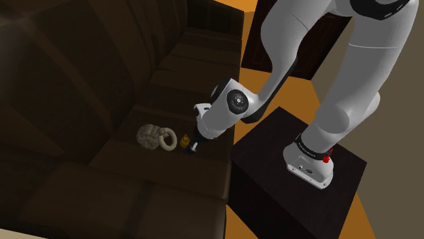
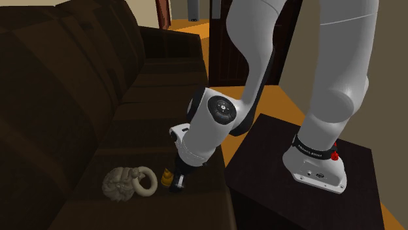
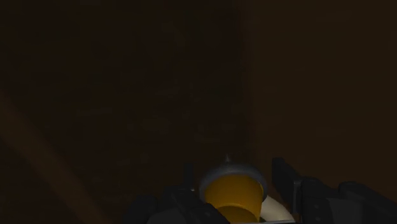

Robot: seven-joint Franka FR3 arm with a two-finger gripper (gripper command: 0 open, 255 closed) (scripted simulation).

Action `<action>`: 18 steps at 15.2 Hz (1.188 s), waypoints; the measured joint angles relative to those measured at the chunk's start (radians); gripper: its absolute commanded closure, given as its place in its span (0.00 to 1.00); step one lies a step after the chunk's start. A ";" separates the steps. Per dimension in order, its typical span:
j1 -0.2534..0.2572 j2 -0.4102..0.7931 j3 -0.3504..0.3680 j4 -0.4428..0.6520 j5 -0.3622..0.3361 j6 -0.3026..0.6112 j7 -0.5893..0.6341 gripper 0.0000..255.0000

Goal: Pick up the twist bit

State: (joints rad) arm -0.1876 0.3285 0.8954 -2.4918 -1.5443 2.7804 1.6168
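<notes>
The twist bit (image 1: pixel 184 141) is a small yellow piece with a grey top, standing on the dark brown sofa seat (image 1: pixel 129 173). My black gripper (image 1: pixel 192 145) is down at the seat right beside it, seen also in the second exterior view as gripper (image 2: pixel 176 184) next to the bit (image 2: pixel 167 176). In the wrist view the bit (image 3: pixel 234 188) stands between the two fingers, left finger (image 3: pixel 181 205) and right finger (image 3: pixel 287 184) a little apart from its sides. The gripper (image 3: pixel 232 205) is open around it.
A beige knotted lump (image 1: pixel 155 137) lies on the seat just beyond the bit, away from the arm. The sofa back (image 2: pixel 59 78) rises behind. My dark stand (image 1: pixel 285 183) sits against the sofa's front edge on an orange floor (image 2: pixel 294 98).
</notes>
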 measured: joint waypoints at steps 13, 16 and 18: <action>-0.031 -0.062 0.038 -0.022 0.099 0.028 -0.073 1.00; -0.078 -0.130 0.083 -0.045 0.224 0.063 -0.175 1.00; -0.109 -0.177 0.121 -0.062 0.321 0.084 -0.249 1.00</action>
State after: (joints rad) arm -0.2971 0.1519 1.0164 -2.5536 -1.2228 2.8647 1.3677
